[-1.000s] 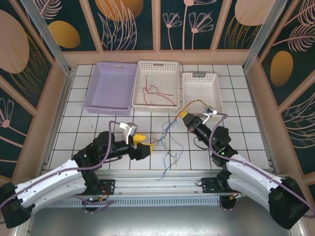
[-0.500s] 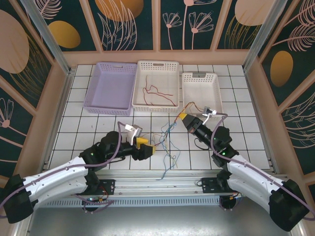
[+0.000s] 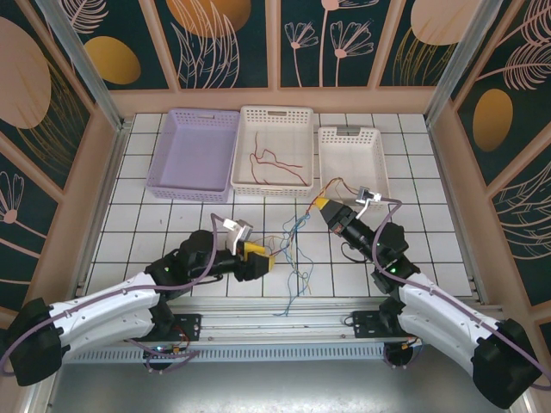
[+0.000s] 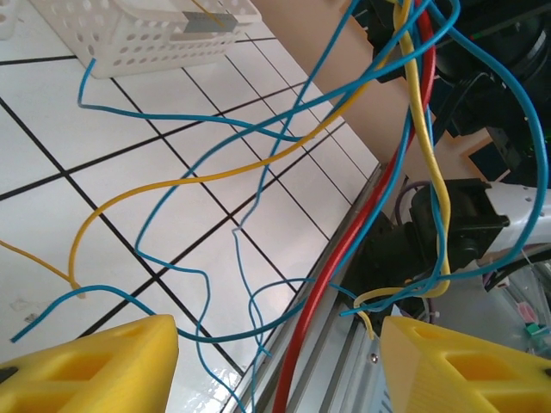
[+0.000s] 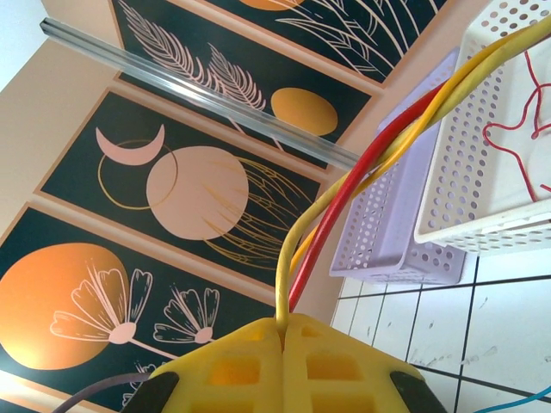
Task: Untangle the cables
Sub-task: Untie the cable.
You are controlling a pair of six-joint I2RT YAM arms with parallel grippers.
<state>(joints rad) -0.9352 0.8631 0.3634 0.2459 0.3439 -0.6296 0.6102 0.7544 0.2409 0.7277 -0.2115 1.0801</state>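
I'm stretching my left arm well above the tabletop's (image 3: 172,225) near edge, left gripper (image 3: 258,255) spread wide, its yellow foam pads (image 4: 95,361) gripping nothing. My right gripper (image 3: 320,205), tilting up mid-tabletop, is pinching the cables (image 3: 293,248) with its pads pressed together. The thin glossy cables are looping toward the near edge's middle. The right wrist view is showing yellow and red ones clamped (image 5: 344,196); the left wrist view is showing blue loops (image 4: 284,146).

Cables (image 3: 293,248) clog the centre tiles. Purple basket (image 3: 205,113) and two white baskets (image 3: 275,109) block the far row; left tiles (image 3: 129,217) free.
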